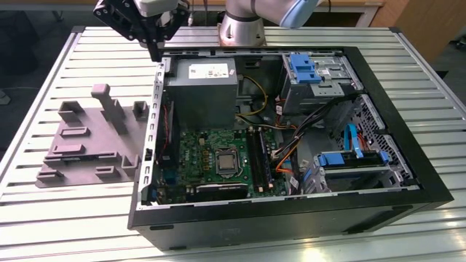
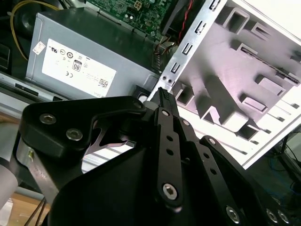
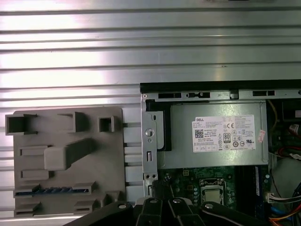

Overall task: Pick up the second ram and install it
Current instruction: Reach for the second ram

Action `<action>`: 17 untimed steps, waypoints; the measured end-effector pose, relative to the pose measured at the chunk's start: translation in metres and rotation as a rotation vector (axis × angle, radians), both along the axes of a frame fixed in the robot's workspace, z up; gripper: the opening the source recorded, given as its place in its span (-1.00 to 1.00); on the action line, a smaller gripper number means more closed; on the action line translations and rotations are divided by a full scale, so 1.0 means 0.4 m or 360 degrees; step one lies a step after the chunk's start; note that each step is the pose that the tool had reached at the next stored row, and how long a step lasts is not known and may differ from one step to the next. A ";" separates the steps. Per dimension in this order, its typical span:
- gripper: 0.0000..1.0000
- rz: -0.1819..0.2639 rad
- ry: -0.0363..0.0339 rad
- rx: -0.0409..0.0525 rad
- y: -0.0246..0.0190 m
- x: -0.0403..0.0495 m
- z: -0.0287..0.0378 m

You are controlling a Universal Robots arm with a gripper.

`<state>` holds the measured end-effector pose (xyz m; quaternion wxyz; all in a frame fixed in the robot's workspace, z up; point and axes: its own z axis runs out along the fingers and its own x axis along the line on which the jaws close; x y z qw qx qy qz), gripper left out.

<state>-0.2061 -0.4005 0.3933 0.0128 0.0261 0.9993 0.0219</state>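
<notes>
While the gripper (image 1: 155, 54), fingers (image 2: 165, 127) seemingly pressed together, hangs above the case wall (image 1: 158, 98), a careless descent could strike it.

One slatted table (image 1: 65, 218) carries one open computer case (image 1: 276, 221) and one grey tray (image 1: 78, 180). Inside the case: one power-supply box (image 1: 207, 95), one green board (image 1: 191, 155), one processor socket (image 1: 228, 162), two blue brackets (image 1: 302, 66) (image 1: 341, 159). One gripper (image 1: 155, 56) hangs above a corner of the case.
</notes>
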 end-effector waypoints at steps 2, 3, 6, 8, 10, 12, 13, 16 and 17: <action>-0.79 0.0001 0.0000 0.0000 0.000 -0.006 0.000; -0.79 0.0001 0.0000 0.0000 0.000 -0.009 0.000; -0.79 0.0003 0.0000 0.0000 0.000 -0.017 0.000; -0.79 0.0004 0.0000 0.0000 0.000 -0.023 0.000; -0.79 0.0005 0.0000 0.0000 0.000 -0.028 0.000; -0.79 0.0005 0.0000 0.0000 0.000 -0.033 0.000; -0.79 0.0006 0.0000 0.0000 0.000 -0.036 0.000; -0.79 0.0007 0.0000 0.0000 0.000 -0.044 0.000; -0.79 0.0007 0.0000 0.0000 0.000 -0.046 0.000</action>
